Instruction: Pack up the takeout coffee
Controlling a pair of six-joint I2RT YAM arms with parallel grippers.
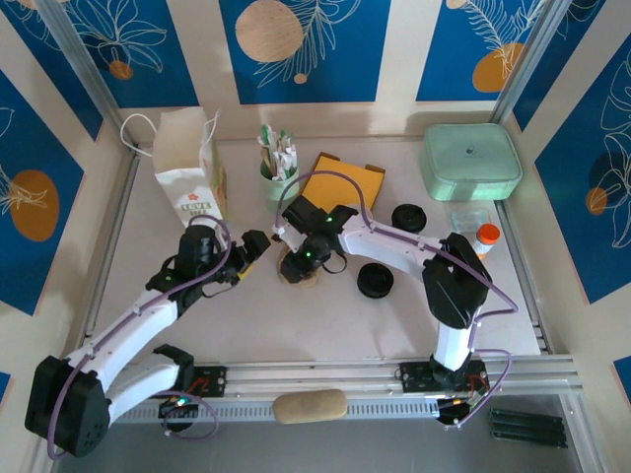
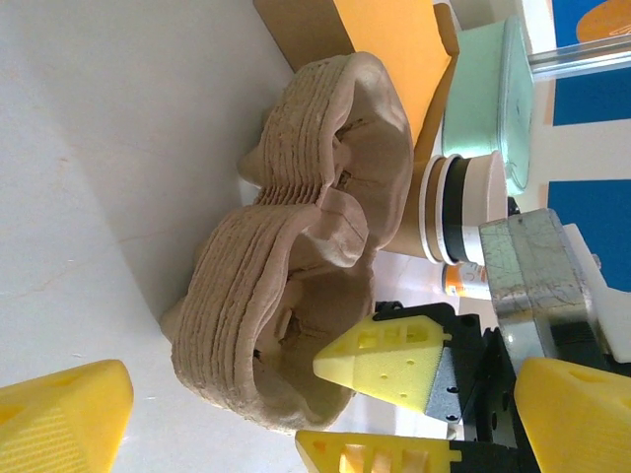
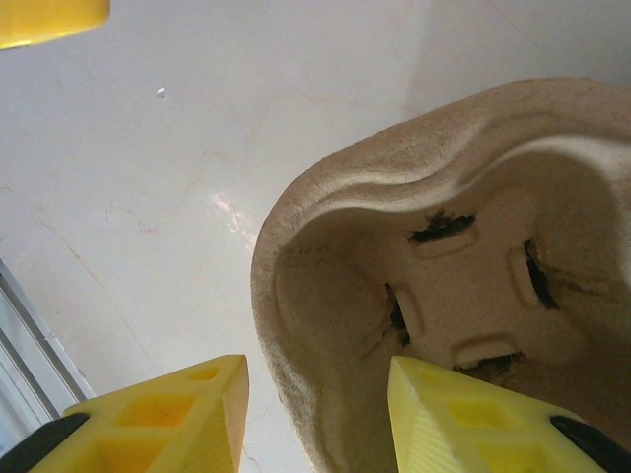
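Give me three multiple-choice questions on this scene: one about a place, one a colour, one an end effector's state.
1. Where is the right end effector?
A. At the pulp cup carrier
B. At the far-right corner
C. Parked at the near edge
2. What colour is the big lidded box?
A. Red
B. Mint green
C. Black
3. How is the left end effector?
A. Shut on a cup
B. Shut on a lid
C. Wide open, empty
Answers: 1 A, its fingers straddle the carrier's rim; 2 B, pale green all over; 3 C, its yellow fingers stand far apart, gripping nothing.
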